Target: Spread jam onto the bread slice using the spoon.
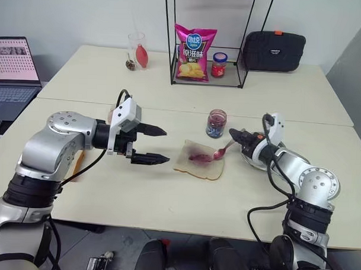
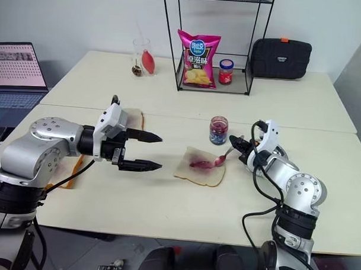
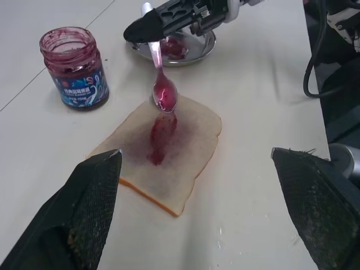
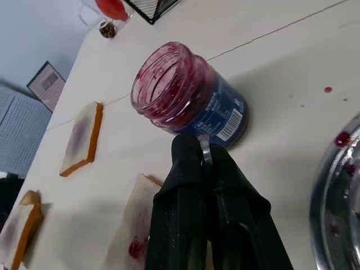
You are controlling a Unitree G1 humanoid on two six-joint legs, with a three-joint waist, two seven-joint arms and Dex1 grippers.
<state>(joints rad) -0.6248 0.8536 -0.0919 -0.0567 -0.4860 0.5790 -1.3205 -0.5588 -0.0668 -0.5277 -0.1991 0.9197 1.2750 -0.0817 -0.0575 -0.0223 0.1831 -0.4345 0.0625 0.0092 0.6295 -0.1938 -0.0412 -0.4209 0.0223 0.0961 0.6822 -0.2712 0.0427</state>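
Spreading: right gripper (image 1: 235,134) clenched on spoon (image 1: 222,152), bowl on bread slice (image 1: 199,160)
Axis: spoon handle toward 2 o'clock
Jam (image 3: 160,135): streak at centre
Left gripper (image 1: 158,145): released, bread's 9 o'clock

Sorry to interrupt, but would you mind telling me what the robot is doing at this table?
It is spreading jam on bread. The right gripper is shut on the handle of the spoon, whose jam-coated bowl sits at the right edge of the bread slice. A streak of jam runs down the slice's middle, the rest still bare. The left gripper hovers open beside the slice, holding nothing. An open jam jar stands just behind the bread, and a steel dish lies under the right gripper.
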